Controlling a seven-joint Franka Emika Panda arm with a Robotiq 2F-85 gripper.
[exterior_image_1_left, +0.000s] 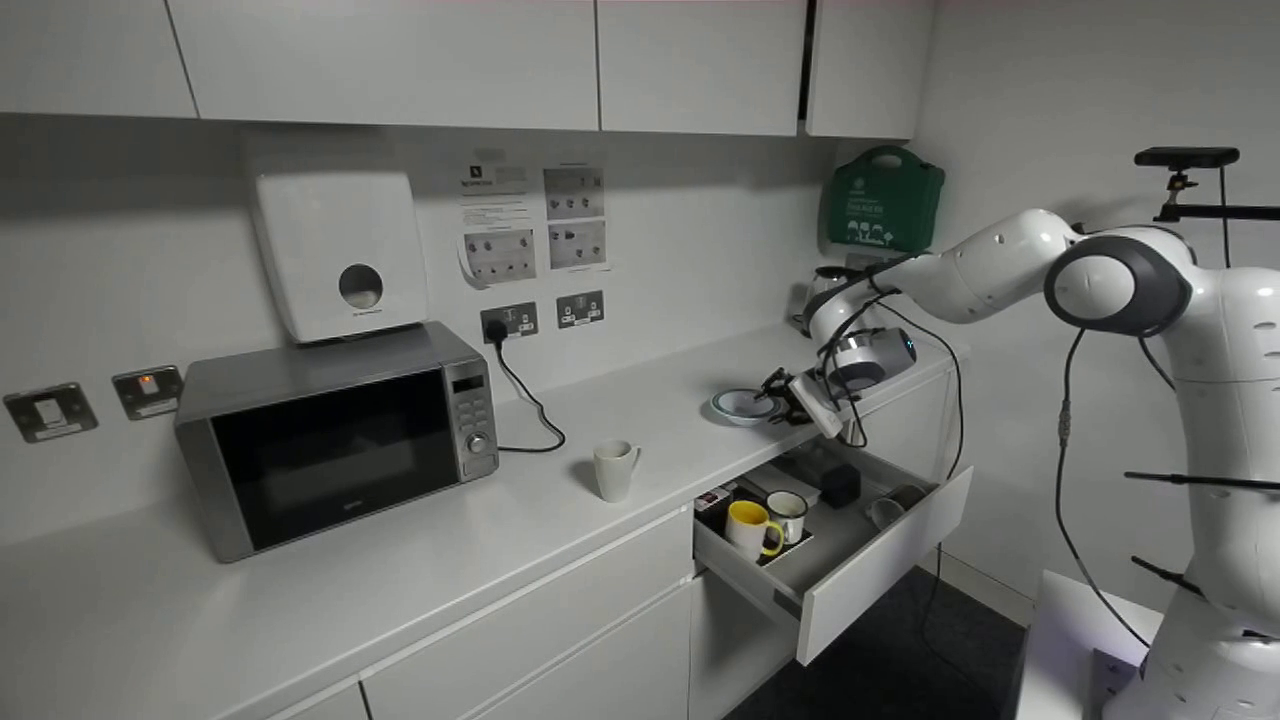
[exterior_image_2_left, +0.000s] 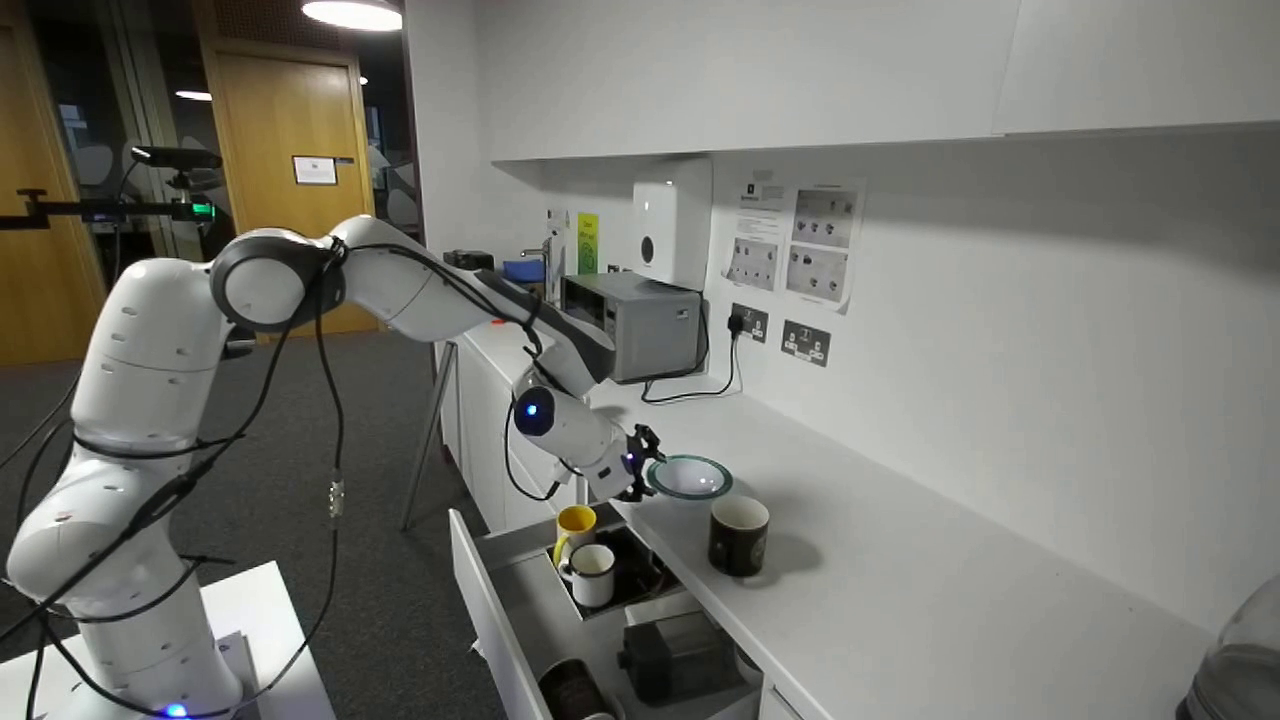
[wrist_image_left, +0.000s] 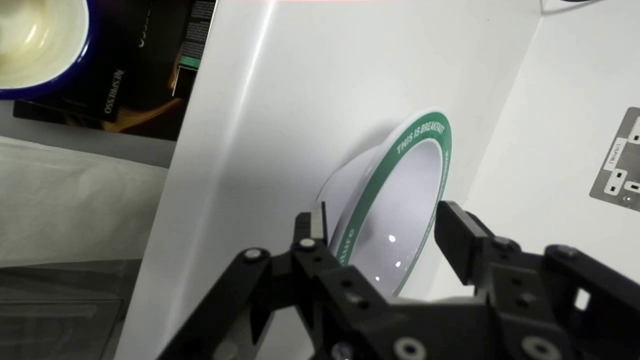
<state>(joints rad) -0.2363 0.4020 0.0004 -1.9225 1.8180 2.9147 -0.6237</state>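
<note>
My gripper (wrist_image_left: 382, 220) is open, its two black fingers wide apart with nothing held. It is nearest to a white bowl with a green lettered rim (wrist_image_left: 400, 200), which stands upright on the counter. In the wrist view the fingers appear on either side of the bowl; I cannot tell if they touch it. In both exterior views the gripper (exterior_image_1_left: 785, 395) (exterior_image_2_left: 643, 462) is low over the counter's front part, beside the bowl (exterior_image_1_left: 745, 404) (exterior_image_2_left: 690, 480). A dark mug (exterior_image_2_left: 738, 540) stands on the counter near the bowl. A white mug (exterior_image_1_left: 613, 472) stands towards the microwave.
An open drawer (exterior_image_1_left: 885, 570) below the gripper holds a yellow-lined mug (exterior_image_1_left: 748, 530), a white mug (exterior_image_2_left: 592, 575), dark Nespresso boxes (wrist_image_left: 135, 90), and a dark object (exterior_image_2_left: 650, 655). A microwave (exterior_image_1_left: 335, 430) stands on the counter (exterior_image_1_left: 440, 570). A kettle (exterior_image_1_left: 828, 282) stands behind the arm.
</note>
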